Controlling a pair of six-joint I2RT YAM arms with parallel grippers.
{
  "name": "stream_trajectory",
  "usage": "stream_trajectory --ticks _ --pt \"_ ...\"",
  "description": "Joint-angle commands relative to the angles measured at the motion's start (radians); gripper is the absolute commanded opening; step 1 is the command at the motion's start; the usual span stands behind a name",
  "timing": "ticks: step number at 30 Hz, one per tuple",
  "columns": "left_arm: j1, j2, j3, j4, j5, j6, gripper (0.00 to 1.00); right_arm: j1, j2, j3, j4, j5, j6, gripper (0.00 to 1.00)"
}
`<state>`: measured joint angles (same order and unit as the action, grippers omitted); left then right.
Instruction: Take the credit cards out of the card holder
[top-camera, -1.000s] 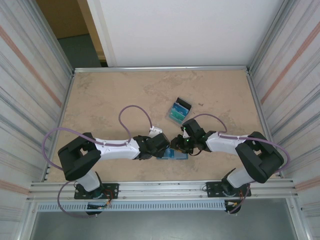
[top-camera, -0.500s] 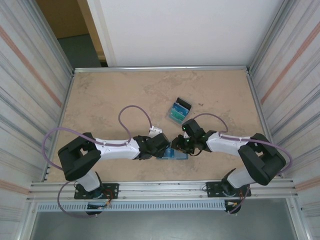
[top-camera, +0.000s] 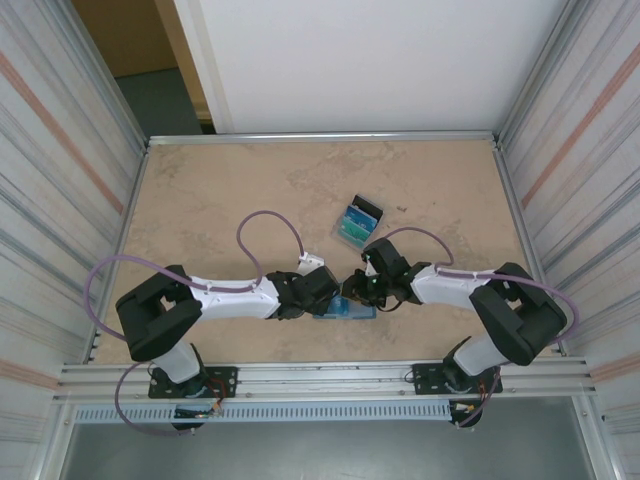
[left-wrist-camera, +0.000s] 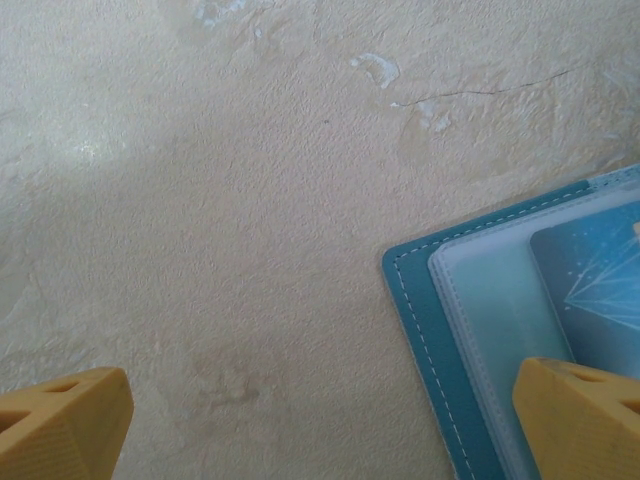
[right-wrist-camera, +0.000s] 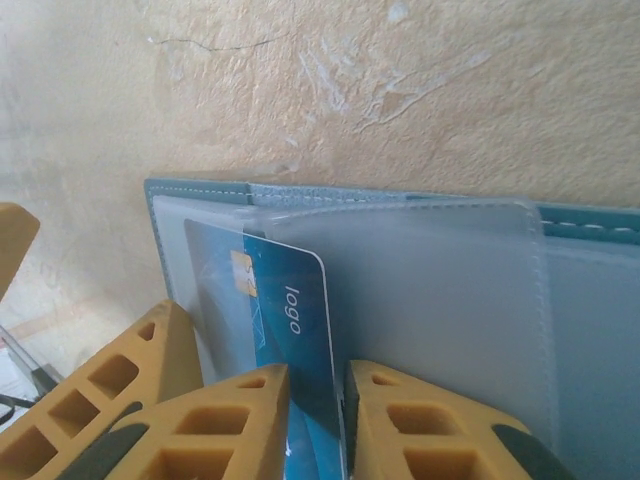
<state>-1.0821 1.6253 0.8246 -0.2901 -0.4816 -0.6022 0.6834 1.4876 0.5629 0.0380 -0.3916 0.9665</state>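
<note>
Our right pincer (right-wrist-camera: 317, 390) grasps 1 blue plastic card (right-wrist-camera: 290, 310), left pincer (left-wrist-camera: 320, 425) released; next we slide it from the teal stitched holder (right-wrist-camera: 600, 222)

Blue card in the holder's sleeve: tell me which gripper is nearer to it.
Right. The right gripper pinches the blue card by its edge; the left gripper stands open, one fingertip over the card holder near it.

Only 1 readable txt: "logo" is showing in white, running sideways, on the blue credit card (right-wrist-camera: 296, 325), nr its gold chip (right-wrist-camera: 241, 272).
</note>
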Motion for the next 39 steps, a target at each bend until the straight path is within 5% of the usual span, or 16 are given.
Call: stream_trajectory --ticks 1,12,39 --pt "-0.01 0.033 -0.009 -0.046 0.027 -0.004 0.99 -0.014 0.018 -0.033 0.033 -0.043 0.021 0.19" --pt "-0.014 0.034 -0.005 -0.046 0.032 -0.005 0.99 -0.034 -0.042 -0.046 0.027 -0.045 -0.006 0.0" --pt "-0.013 0.039 0.004 -0.053 0.023 -0.008 0.99 -0.075 -0.202 0.017 -0.299 0.104 -0.115 0.0"
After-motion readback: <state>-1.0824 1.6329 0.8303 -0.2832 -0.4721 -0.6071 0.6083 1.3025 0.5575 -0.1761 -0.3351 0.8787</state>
